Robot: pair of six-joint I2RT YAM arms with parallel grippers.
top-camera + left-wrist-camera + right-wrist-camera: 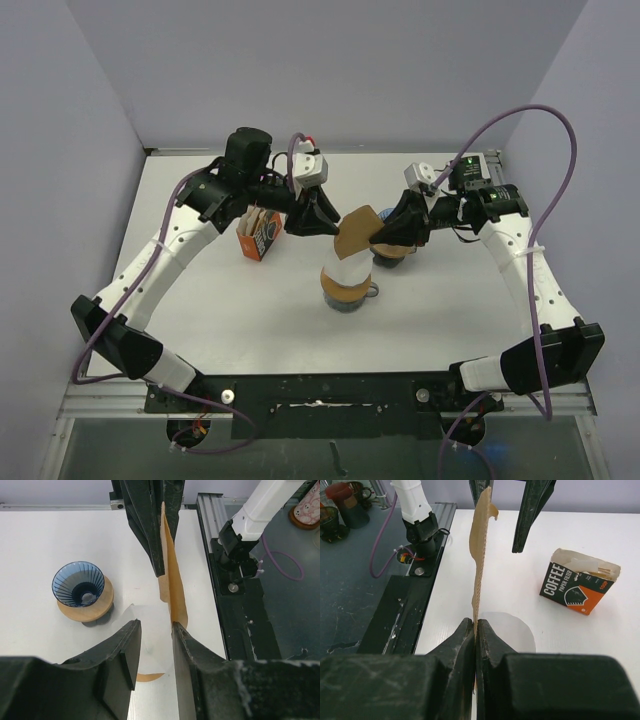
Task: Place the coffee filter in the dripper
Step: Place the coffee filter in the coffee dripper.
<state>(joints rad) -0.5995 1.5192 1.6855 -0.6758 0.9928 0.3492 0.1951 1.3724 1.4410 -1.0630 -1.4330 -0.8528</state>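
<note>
My right gripper (475, 622) is shut on the lower edge of a flat brown coffee filter (479, 545), holding it upright on edge above the table. In the top view the filter (352, 232) hangs between the two grippers. The left gripper (155, 625) stands open. The filter's (172, 580) free end lies against the tip of its right finger, and nothing sits between the jaws. The dripper (80, 585) is blue ribbed glass on a wooden ring. It stands upright on the table just below my right gripper (385, 235), partly hidden by it.
A black and orange coffee filter box (260, 235) stands open left of the left gripper (322, 218). A white paper filter (345, 275) over a brown wooden ring sits on a mug beneath the held filter. The black rail runs along the table's near edge.
</note>
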